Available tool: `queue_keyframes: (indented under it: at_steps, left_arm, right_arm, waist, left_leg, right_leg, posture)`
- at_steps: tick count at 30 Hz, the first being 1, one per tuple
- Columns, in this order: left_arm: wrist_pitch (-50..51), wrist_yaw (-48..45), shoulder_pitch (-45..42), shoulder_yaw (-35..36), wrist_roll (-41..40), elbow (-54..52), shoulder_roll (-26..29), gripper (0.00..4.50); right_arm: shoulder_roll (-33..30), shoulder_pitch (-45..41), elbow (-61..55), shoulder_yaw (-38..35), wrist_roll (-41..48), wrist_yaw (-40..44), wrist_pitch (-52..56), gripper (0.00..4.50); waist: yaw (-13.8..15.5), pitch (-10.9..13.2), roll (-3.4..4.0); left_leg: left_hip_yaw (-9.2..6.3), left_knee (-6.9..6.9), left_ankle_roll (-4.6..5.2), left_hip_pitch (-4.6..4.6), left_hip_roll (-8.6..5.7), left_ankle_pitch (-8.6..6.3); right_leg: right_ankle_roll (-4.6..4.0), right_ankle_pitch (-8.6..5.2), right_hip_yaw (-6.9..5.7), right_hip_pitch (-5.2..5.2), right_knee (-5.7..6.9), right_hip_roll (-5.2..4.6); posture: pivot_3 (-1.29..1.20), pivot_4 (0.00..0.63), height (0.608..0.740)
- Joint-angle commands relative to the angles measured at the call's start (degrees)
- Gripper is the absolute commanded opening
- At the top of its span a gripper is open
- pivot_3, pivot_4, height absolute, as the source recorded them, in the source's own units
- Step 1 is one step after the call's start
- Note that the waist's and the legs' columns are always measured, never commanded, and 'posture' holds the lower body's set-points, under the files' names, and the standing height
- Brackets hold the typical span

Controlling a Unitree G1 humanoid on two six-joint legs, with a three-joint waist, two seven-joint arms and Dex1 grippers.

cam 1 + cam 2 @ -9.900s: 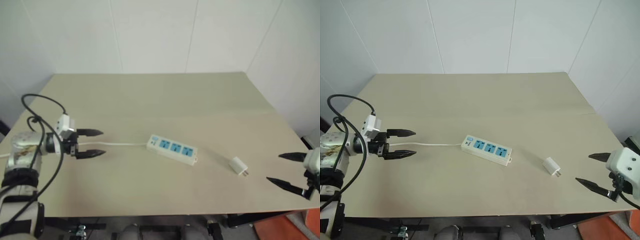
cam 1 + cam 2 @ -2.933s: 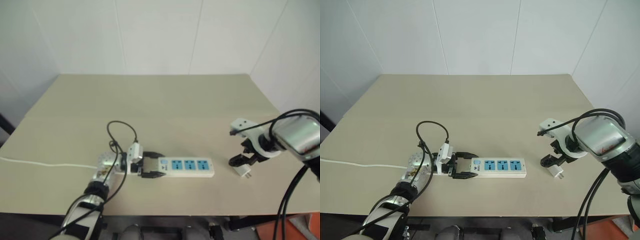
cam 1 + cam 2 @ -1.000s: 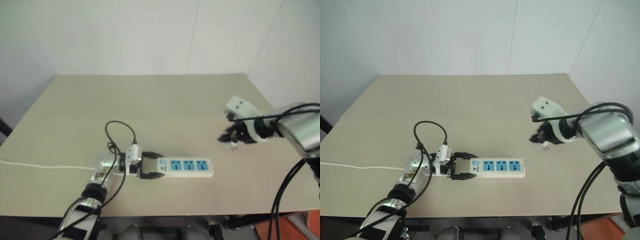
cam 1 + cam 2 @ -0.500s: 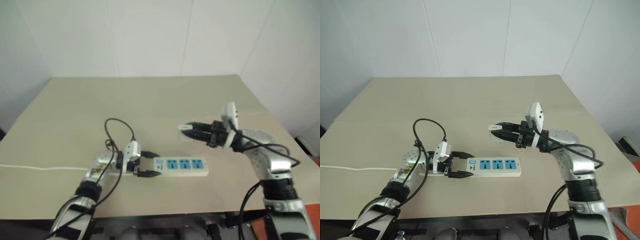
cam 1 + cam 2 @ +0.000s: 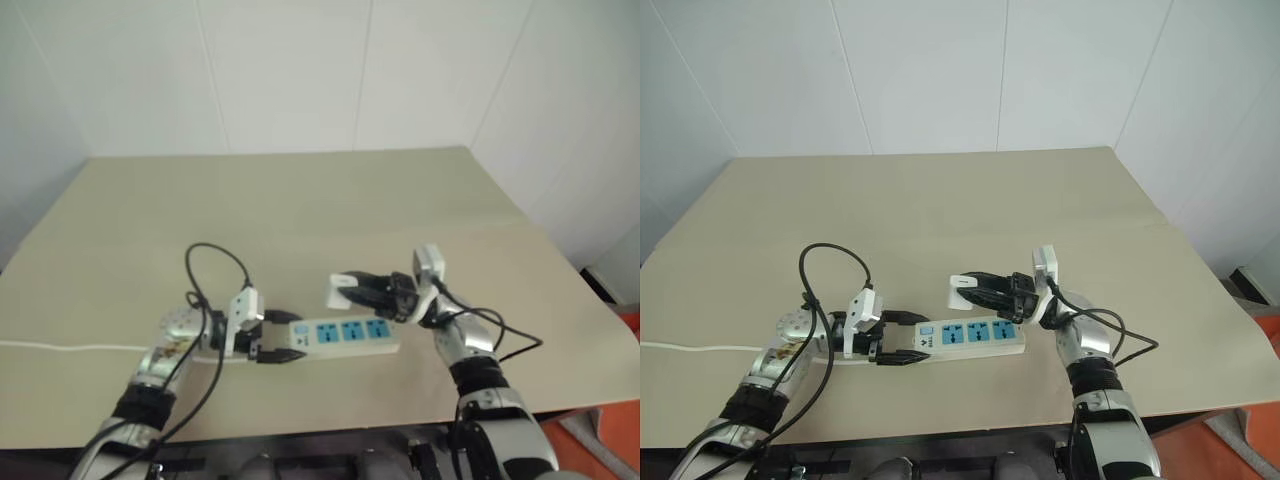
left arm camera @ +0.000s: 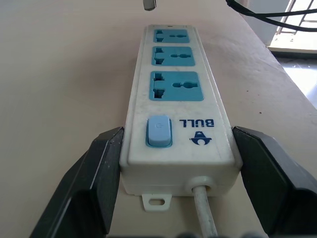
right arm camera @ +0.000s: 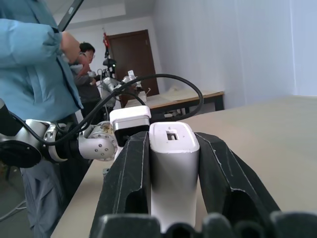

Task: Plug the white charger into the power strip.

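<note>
Right end effector (image 5: 962, 288): clamped on the white charger (image 5: 958, 290), held in the air above the switch end of the power strip (image 5: 970, 338).
Left end effector (image 6: 173, 163): fingers closed on either side of the strip's switch end on the desk (image 5: 940, 200).
Risk, alignment: the charger sat upright with its prongs down, so a descent without lining them up would likely miss the slots.
Risk, strip: pushing down could slide or tip the gripped strip.
Risk, grip: the smooth cube might twist between the fingers.
</note>
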Motion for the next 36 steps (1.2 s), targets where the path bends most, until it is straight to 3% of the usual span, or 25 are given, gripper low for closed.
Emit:
queue_keyframes:
  at_steps: [1,17,36]
  left_arm:
    - [2.4,0.8,2.1,-0.4,1.1,-0.7,1.8,3.19]
    - [1.7,1.5,2.0,-0.8,1.6,-0.7,2.3,3.19]
    - [0.5,1.3,0.9,-1.5,1.8,0.9,2.0,3.19]
  right_arm:
    - [0.5,-1.7,2.3,1.4,-2.2,3.1,-3.6,1.12]
    - [3.1,-2.7,8.3,3.3,-7.4,2.9,-10.9,1.12]
    - [0.9,-1.8,12.6,4.8,-10.7,4.2,-16.3,1.12]
  waist:
    - [0.1,0.0,0.0]
    - [0.0,0.0,0.0]
    - [0.1,0.0,-0.01]
  left_leg:
    - [0.0,0.0,0.0,0.04,0.0,0.0]
    - [0.07,-0.07,-0.01,0.35,-0.02,0.0]
    - [0.1,-0.08,-0.01,0.39,-0.03,-0.01]
  right_leg:
    - [-0.02,-0.01,0.01,0.02,0.02,0.0]
    - [-0.12,-0.24,0.29,0.01,0.41,0.12]
    - [0.07,-0.36,0.36,0.02,0.4,0.13]
  posture:
    - [0.0,0.15,0.74]
    - [0.0,0.15,0.74]
    - [0.0,0.15,0.74]
